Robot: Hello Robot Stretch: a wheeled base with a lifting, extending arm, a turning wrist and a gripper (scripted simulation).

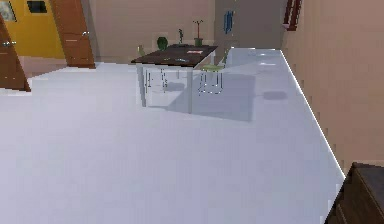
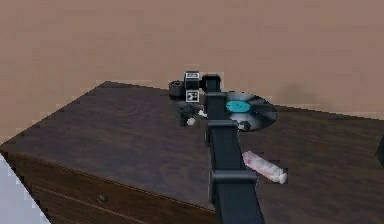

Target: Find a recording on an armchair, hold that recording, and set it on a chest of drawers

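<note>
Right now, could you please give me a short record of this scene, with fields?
surface: dark wooden chest of drawers
recording: black disc with a teal label, raised above the chest top
tool: tool at the arm's far end, left of the disc in the arm side view
held: cannot tell
other item: small pink-white thing on the chest top
ahead: dining table with chairs

A home's living space: a dark dining worktop (image 1: 175,52) with light chairs (image 1: 212,78) and potted plants (image 1: 163,44), wooden doors (image 1: 75,30), and a dark wooden chest of drawers (image 2: 110,125) against a plain wall (image 2: 100,40).
</note>
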